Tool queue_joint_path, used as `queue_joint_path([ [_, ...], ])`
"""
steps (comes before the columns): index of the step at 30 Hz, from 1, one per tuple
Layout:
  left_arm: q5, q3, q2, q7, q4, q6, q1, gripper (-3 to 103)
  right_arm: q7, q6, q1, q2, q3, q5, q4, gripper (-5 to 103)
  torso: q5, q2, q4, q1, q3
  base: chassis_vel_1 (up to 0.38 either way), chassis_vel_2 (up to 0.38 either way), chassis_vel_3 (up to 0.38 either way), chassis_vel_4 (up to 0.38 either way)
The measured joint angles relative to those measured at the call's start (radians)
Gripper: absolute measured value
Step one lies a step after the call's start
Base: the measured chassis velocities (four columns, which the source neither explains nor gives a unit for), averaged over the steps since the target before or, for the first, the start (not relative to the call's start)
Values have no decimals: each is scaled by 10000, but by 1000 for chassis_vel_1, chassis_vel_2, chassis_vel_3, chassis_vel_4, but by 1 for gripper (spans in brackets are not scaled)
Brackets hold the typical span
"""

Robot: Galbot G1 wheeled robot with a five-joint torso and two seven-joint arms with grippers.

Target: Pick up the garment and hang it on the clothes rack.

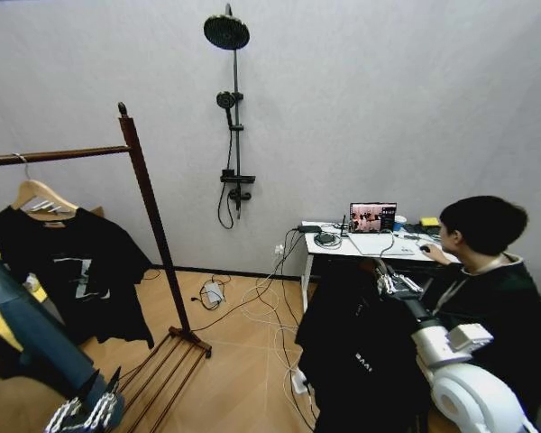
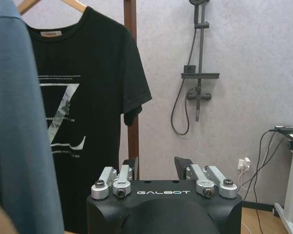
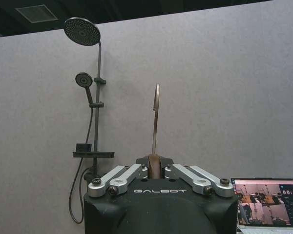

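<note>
Our right end effector point(image 1: 389, 281) grips the wooden hanger point(image 3: 154, 165) of the garment point(image 1: 356, 347), which hangs at near right, before the table point(image 1: 371, 248). Our left end effector point(image 2: 156, 168) waits half open near the clothes rack point(image 1: 149, 203) at left.

Readable text on both grippers, a laptop screen and two garments

"GALBOT" in white capitals across the black housing of the left gripper point(image 2: 156, 169) and likewise on the right gripper point(image 3: 154, 168); timer digits "00:47" on the laptop screen point(image 3: 267, 201) at its upper corner; large pale "Z"-like graphic with fine lines of lettering too small to read on the black shirt point(image 2: 88, 102), plus a small neck label, illegible; short line of white lettering on the garment point(image 1: 356, 347) held at the right arm, too small to make out in the head view
</note>
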Motion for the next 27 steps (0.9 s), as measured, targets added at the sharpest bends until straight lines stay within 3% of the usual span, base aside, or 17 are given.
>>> queue_joint_path([
  [9,0,0,0,0,-1,0,-1,46,93,-8,68,-33,-99,83,-1,9,2,-3,-1,9,3,-133,137,125,-131],
  [21,0,0,0,0,0,-1,0,46,-705,356,705,-533,-457,456,-489,9,0,1,-2,-6,-2,32,0,8,27],
  [27,0,0,0,0,0,0,0,46,-713,357,1080,-684,-636,661,-586,9,-2,0,-2,-3,-1,30,45,57,43],
])
